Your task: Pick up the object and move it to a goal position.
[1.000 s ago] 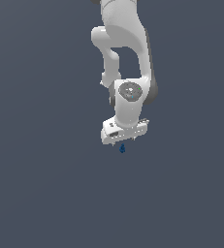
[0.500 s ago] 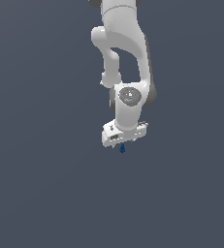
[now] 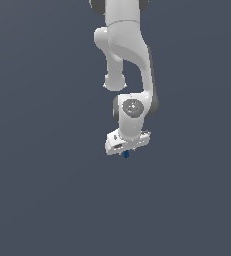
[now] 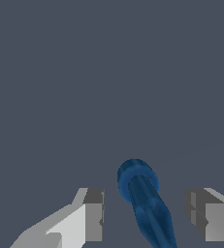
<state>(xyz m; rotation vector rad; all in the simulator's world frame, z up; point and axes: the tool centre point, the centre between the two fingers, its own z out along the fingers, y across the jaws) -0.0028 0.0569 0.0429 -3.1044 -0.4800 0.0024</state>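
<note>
The object (image 3: 126, 154) is a tiny dark-blue item that peeks out just under the white hand in the exterior view. In the wrist view the object (image 4: 141, 196) is a blue, rounded, elongated shape standing between the two fingers. My gripper (image 3: 126, 151) is lowered around it and open. One grey pad (image 4: 94, 215) and the other pad (image 4: 200, 218) each stand a clear gap away from the object, touching neither side. Its lower part runs out of the wrist view.
The white arm (image 3: 129, 55) comes down from the top of the exterior view. A plain dark grey-blue surface (image 3: 47, 200) fills everything else in both views.
The hand has come down a little over the object, which has stayed where it was. The fingers now straddle it.
</note>
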